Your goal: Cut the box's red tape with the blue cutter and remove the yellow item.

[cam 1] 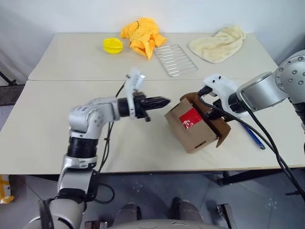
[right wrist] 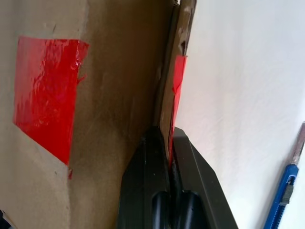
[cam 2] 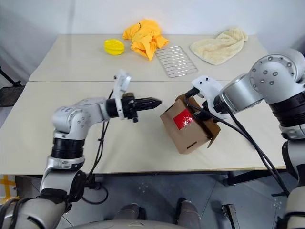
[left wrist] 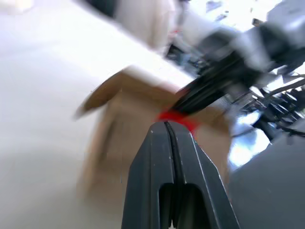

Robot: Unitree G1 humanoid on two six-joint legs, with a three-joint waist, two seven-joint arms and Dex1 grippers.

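From the head cameras, the cardboard box (cam 1: 196,125) is tipped up off the white table (cam 1: 43,138), held at an angle with its red tape (cam 1: 190,118) patch facing the robot. The right gripper (cam 2: 206,120) reaches in at the box's upper far edge, where a brown flap (cam 1: 224,132) stands out. The left gripper (cam 1: 159,102) points level toward the box and is just short of it, touching nothing. The blue cutter (cam 1: 253,136) lies on the table beyond the box on the robot's right, apart from both grippers. Farther back lie a round yellow disc (cam 1: 113,45), a crumpled yellow cloth (cam 1: 141,34), a wire rack (cam 1: 175,59) and a cream towel (cam 1: 218,44). No yellow-orange lump can be made out; it is presumably inside the box.

In the left wrist view, the black fingers (left wrist: 157,171) are pressed together with nothing between them, aimed at the blurred box and its red patch.

In the right wrist view, the fingers (right wrist: 145,186) are clamped on a thin cardboard flap edged with a torn red strip (right wrist: 177,90), which is probably what keeps the box tilted and its opening accessible. The main red square (right wrist: 45,102) sits on the adjoining face, and the cutter shows resting on the table nearby.
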